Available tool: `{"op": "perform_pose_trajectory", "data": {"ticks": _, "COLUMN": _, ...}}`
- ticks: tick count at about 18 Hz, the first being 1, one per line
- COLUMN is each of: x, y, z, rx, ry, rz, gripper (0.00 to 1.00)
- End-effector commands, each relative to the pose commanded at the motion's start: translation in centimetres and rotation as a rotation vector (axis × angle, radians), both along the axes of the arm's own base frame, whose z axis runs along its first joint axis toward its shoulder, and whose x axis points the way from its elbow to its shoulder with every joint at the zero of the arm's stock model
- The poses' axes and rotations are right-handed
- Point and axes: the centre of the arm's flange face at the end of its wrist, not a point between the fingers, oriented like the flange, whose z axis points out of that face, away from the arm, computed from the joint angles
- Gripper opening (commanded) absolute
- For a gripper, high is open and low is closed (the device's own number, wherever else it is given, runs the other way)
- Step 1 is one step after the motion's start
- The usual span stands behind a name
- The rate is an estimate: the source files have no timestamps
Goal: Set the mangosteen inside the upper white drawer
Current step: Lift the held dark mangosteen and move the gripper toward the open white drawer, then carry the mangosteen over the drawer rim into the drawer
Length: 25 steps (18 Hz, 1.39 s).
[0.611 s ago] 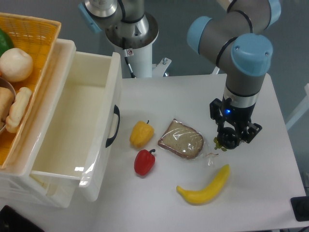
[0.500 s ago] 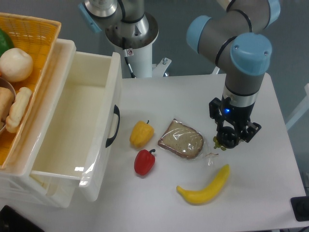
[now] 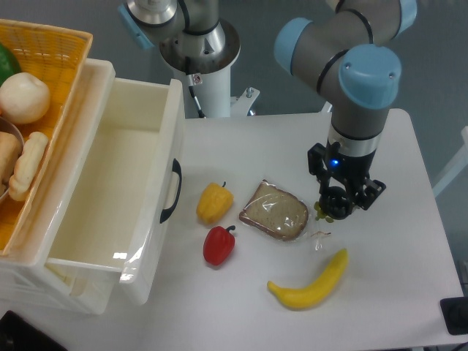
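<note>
- Your mangosteen (image 3: 334, 204) sits right in the gripper (image 3: 336, 205), between the fingers, over the table (image 3: 409, 241) just right of the wrapped bread slice (image 3: 275, 211). You only see a dark round shape plus a bit of yellow-green cap on its left edge.
- It's held well off the surface, not touching it.
- Upper white drawer (image 3: 146, 117) is pulled open far to the left, well apart from the claw, black handle (image 3: 172, 190) facing the table.
- On the white tabletop: yellow pepper (image 3: 214, 202), red pepper (image 3: 219, 245), banana (image 3: 311, 283). Yellow woven basket (image 3: 51, 58) with produce sits top left above the drawer.
- Grey wall behind; arm base mounted at the table's far edge.
- Claw is clenched around the mangosteen, fingers narrow, nothing else touching it.
</note>
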Motion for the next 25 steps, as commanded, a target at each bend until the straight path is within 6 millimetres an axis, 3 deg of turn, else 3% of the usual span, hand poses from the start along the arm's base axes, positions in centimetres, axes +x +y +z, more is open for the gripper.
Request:
{"op": "perform_pose_trajectory", "data": {"ticks": 6, "x": 4.5, "y": 0.3, "z": 5.9, "rx": 0.165, "ry": -0.044, "rz": 0.039, "gripper": 0.1}}
{"op": "perform_pose_trajectory", "data": {"ticks": 9, "x": 8.3, "y": 2.0, "z": 7.0, "rx": 0.22, "ry": -0.079, "rz": 0.036, "gripper": 0.1}}
{"op": "perform_pose_trajectory", "data": {"ticks": 15, "x": 15.0, "y": 1.5, "z": 11.5, "rx": 0.357, "ry": -0.113, "rz": 0.003, "gripper": 0.11}}
{"op": "perform_pose_trajectory", "data": {"ticks": 17, "x": 16.7, "y": 1.2, "z": 11.9, "rx": 0.378, "ry": -0.124, "rz": -0.008, "gripper": 0.11}}
{"op": "perform_pose_trajectory", "data": {"ticks": 22, "x": 21.5, "y": 4.0, "z": 11.9, "rx": 0.398, "ry": -0.171, "rz": -0.109, "gripper": 0.11}}
{"op": "perform_pose_trajectory", "data": {"ticks": 25, "x": 23.1, "y": 5.0, "z": 11.3, "rx": 0.41, "ry": -0.207, "rz": -0.146, "gripper": 0.12}}
